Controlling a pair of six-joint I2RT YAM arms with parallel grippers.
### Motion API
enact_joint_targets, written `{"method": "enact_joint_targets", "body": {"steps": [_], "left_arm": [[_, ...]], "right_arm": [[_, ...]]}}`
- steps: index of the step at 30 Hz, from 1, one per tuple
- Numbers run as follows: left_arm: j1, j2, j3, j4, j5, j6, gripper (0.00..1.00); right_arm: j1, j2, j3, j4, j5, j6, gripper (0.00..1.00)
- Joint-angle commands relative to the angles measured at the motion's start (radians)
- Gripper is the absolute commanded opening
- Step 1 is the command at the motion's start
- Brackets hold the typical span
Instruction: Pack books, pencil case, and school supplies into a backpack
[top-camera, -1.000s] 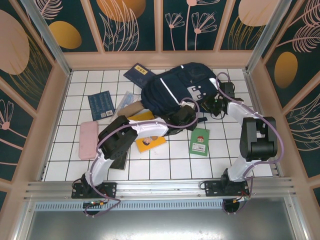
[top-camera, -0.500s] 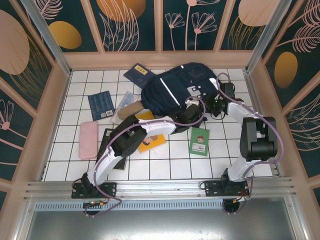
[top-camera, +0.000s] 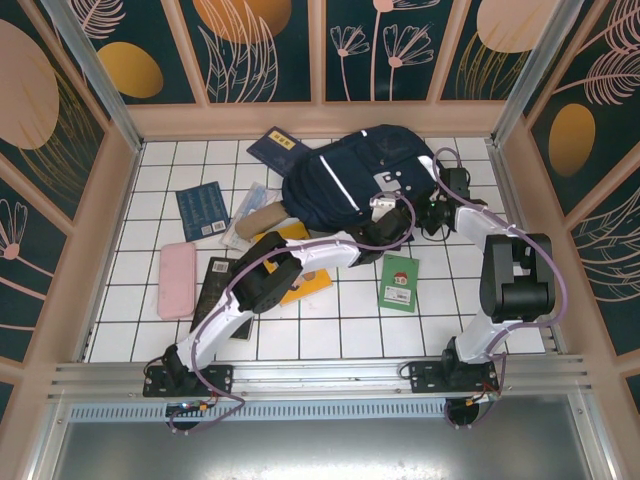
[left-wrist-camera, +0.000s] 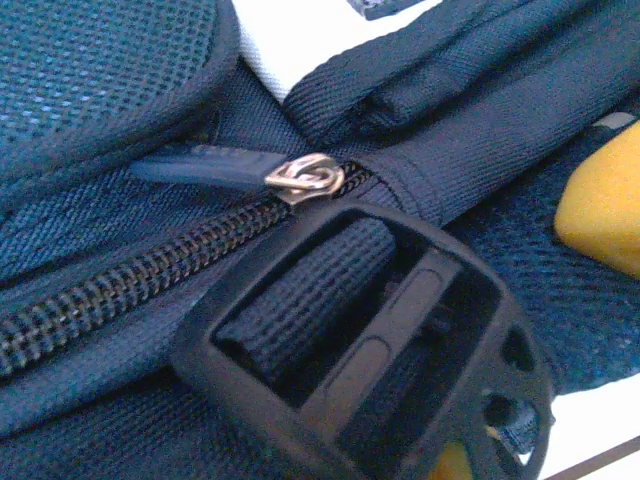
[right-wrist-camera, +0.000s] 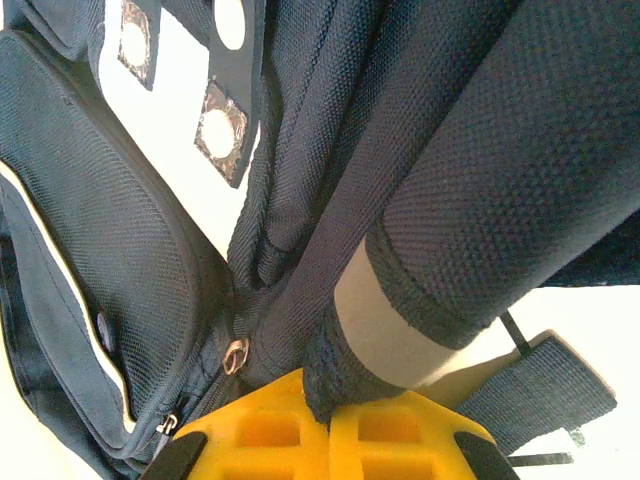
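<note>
Top external view first: where is the backpack (top-camera: 340, 180)?

On the tiled tabletop (top-camera: 440, 320), towards the far edge and a little right of the middle. It lies flat with a white stripe showing on top.

And the arms?

Both reach to it. The left gripper (top-camera: 384, 208) is at the backpack's near side and the right gripper (top-camera: 433, 212) at its right side, the two near each other.

What are the jaws doing?

The left wrist view shows a metal zip slider (left-wrist-camera: 305, 178) and a black buckle (left-wrist-camera: 370, 340) threaded with webbing, with a yellow pad (left-wrist-camera: 605, 205) at the right of the picture. The left jaws are pressed together. Whether any cloth is caught between them I cannot tell. In the right wrist view the yellow fingers (right-wrist-camera: 400, 450) pinch a fold of the backpack's dark fabric, which runs down into them.

The other things?

All lie outside the backpack. A navy book with a yellow label (top-camera: 278, 148) is at the far edge, just beside the backpack. A second navy book (top-camera: 203, 212) sits towards the left edge, with the clear packet (top-camera: 250, 203) between it and the backpack. The pink pencil case (top-camera: 177, 280) is near the left edge, and the black book (top-camera: 212, 285) lies just beside it. The yellow-orange book (top-camera: 303, 285) lies partly under the left arm. The green booklet (top-camera: 400, 283) lies between the two arms.
</note>
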Motion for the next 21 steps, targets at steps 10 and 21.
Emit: {"method": "enact_joint_targets", "body": {"steps": [10,21], "left_arm": [[0.015,-0.123,-0.107,-0.039,-0.097,-0.018,0.00],[0.049,-0.337,-0.384,-0.049,-0.092,-0.063,0.00]], "right_arm": [[-0.032,-0.034,-0.002,0.008,-0.031,-0.014,0.00],[-0.098,-0.062,-0.046,0.028,-0.043,-0.029,0.00]]}}
